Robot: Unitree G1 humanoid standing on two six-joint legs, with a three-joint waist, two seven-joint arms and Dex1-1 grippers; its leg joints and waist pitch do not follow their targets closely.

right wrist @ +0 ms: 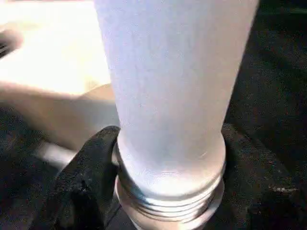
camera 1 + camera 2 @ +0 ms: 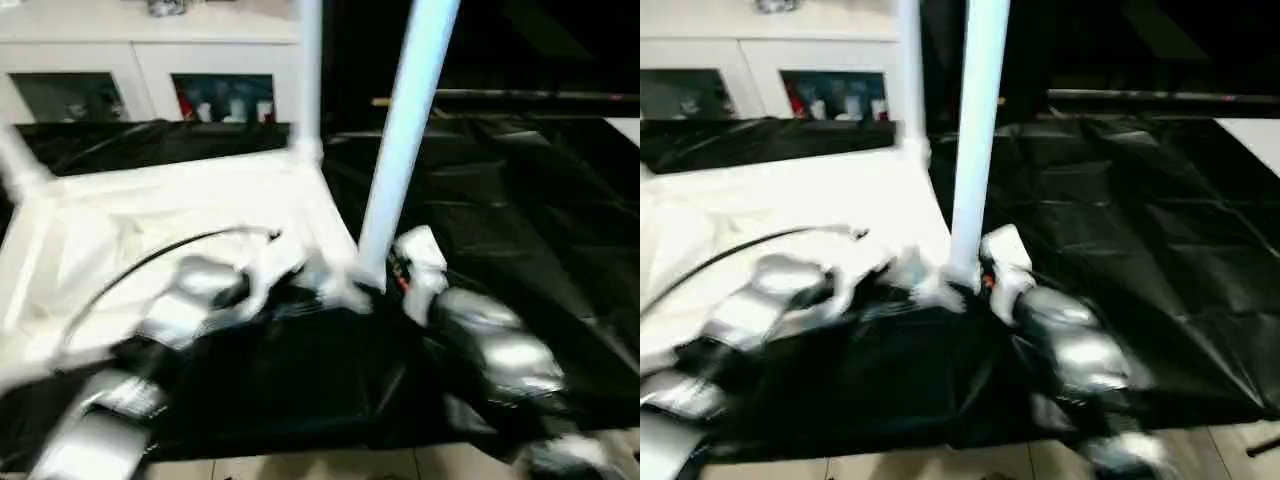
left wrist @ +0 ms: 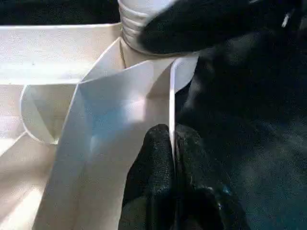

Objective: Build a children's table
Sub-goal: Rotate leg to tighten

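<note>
The white tabletop (image 2: pixel 150 230) lies upside down on a black sheet, ribs facing up. White legs stand upright in its corner sockets: one at the near right corner (image 2: pixel 405 130), one behind it (image 2: pixel 310 70), and one at the far left (image 2: pixel 20 165). My left gripper (image 3: pixel 171 132) is shut on the thin rim (image 3: pixel 171 91) of the tabletop, just beside the near right corner. My right gripper (image 1: pixel 170 158) hugs the base of the near right leg (image 1: pixel 172 86), a black finger (image 1: pixel 91 163) pressed on either side just above its threaded end (image 1: pixel 168 201).
A black sheet (image 2: pixel 520 220) covers the work surface and spreads out to the right. Behind it stands a white cabinet (image 2: pixel 150 70) with glass doors. A dark bar (image 2: pixel 530 97) runs along the back right. A black cable (image 2: pixel 130 270) arcs over my left forearm. Pale floor (image 2: pixel 350 465) shows at the front edge.
</note>
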